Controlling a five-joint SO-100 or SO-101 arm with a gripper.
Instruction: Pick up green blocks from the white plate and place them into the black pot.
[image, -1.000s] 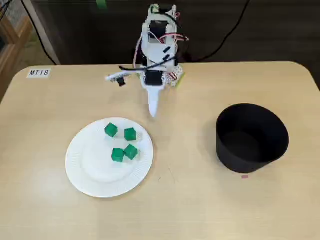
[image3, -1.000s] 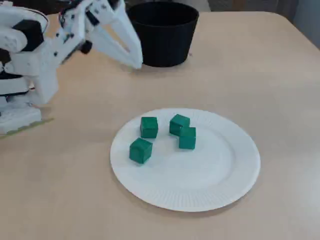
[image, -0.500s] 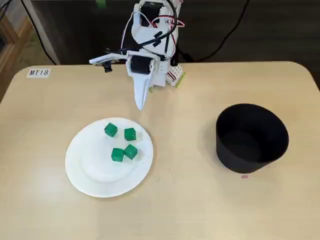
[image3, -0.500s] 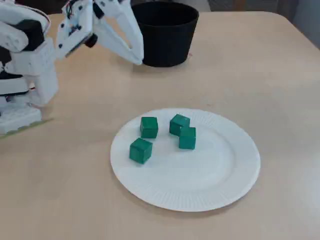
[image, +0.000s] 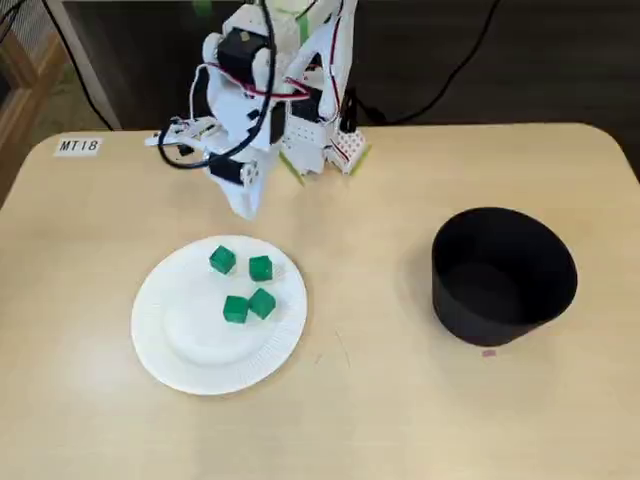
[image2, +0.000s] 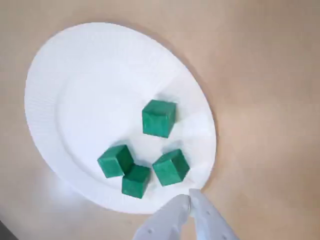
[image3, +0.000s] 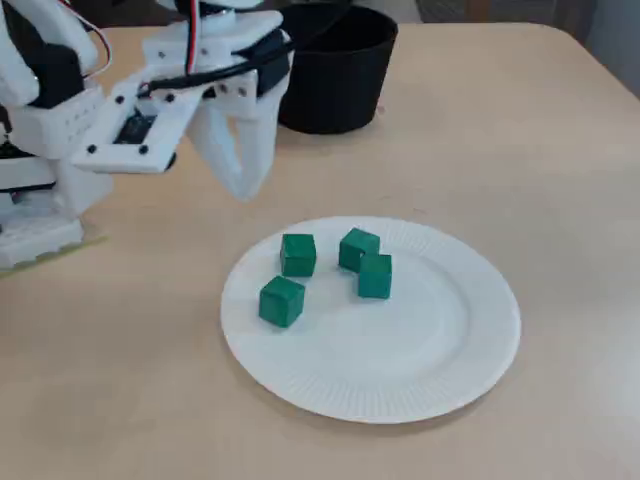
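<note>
- The white plate (image: 165, 345) sits at the left of the table in a fixed view. It holds four green blocks (image: 261, 268), small cubes grouped on the arm's side.
- The claw (image: 245, 207) hangs just outside the plate's rim, pinched together and empty. In the wrist view the nearest block (image2: 171, 167) lies just ahead of its tip.
- The black pot (image: 505, 275) stands well apart, on the right.

In a fixed view, bare table lies open between the white plate (image: 160, 350) on the left and the black pot (image: 500, 310), well apart on the right. The two near green blocks (image: 235, 309) touch; the far two stand apart.
</note>
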